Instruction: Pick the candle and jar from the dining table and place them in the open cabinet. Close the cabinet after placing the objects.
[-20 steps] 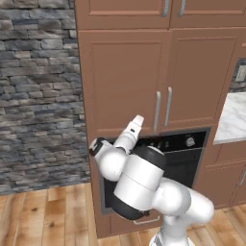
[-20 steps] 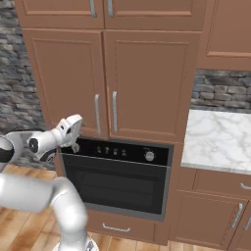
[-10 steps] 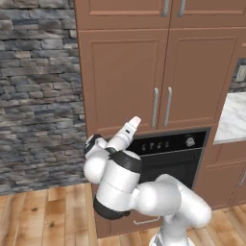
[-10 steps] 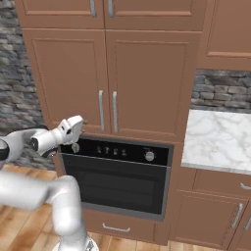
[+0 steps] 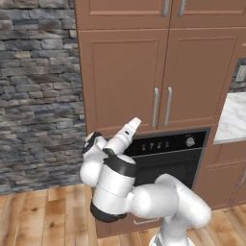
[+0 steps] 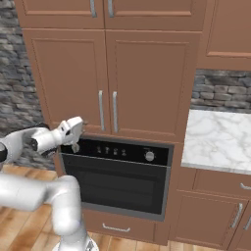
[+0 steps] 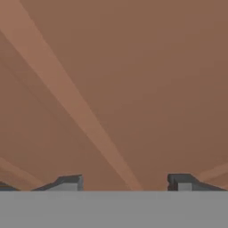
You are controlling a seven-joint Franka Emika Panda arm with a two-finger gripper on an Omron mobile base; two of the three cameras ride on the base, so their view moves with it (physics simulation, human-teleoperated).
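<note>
The tall brown cabinet (image 5: 120,77) (image 6: 68,83) stands in front of me, both panelled doors shut, silver bar handles (image 5: 161,106) side by side at the middle. My gripper (image 5: 136,121) (image 6: 80,129) hovers close to the lower part of the left door, just above the oven. In the hand view the door's brown wood (image 7: 133,67) sits right ahead, and the gripper (image 7: 124,182) is open with its fingertips (image 7: 69,181) wide apart and nothing between them. The candle, the jar and the dining table are out of view.
A black-fronted oven (image 5: 168,153) (image 6: 117,176) sits under the cabinet doors. To the right lies a white marble counter (image 6: 215,142) (image 5: 233,120) over shorter brown doors (image 6: 211,215). A grey stone wall (image 5: 38,91) stands on the left, above wooden floor (image 5: 43,216).
The arm's elbow has swung left and lower in the left base view. The gripper has stayed almost in place by the left door.
</note>
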